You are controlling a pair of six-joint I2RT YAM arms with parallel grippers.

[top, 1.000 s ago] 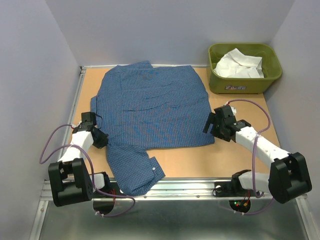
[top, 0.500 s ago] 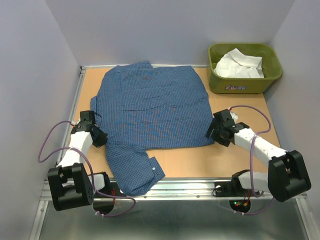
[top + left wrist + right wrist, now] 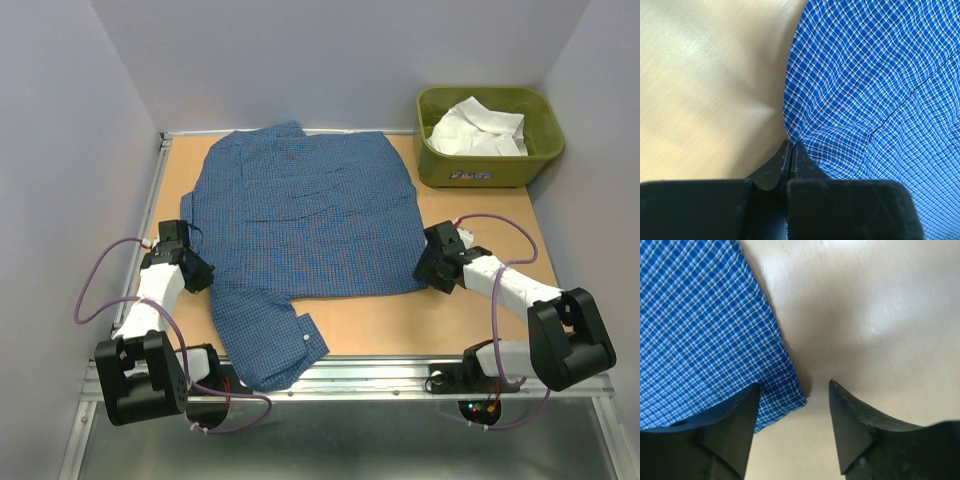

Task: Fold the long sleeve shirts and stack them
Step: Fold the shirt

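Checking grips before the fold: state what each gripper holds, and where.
The left gripper pinches the blue shirt at its left edge. The right gripper is open astride its near right corner, holding nothing.

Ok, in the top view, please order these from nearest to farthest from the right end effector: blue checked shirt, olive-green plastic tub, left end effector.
1. The blue checked cloth shirt: its near corner lies at the right end effector.
2. The olive-green plastic tub: far right corner.
3. The left end effector: across the shirt.

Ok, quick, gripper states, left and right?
Left gripper: closed, fingers pinching the blue shirt at its edge.
Right gripper: open, fingers straddling the shirt's corner, holding nothing.
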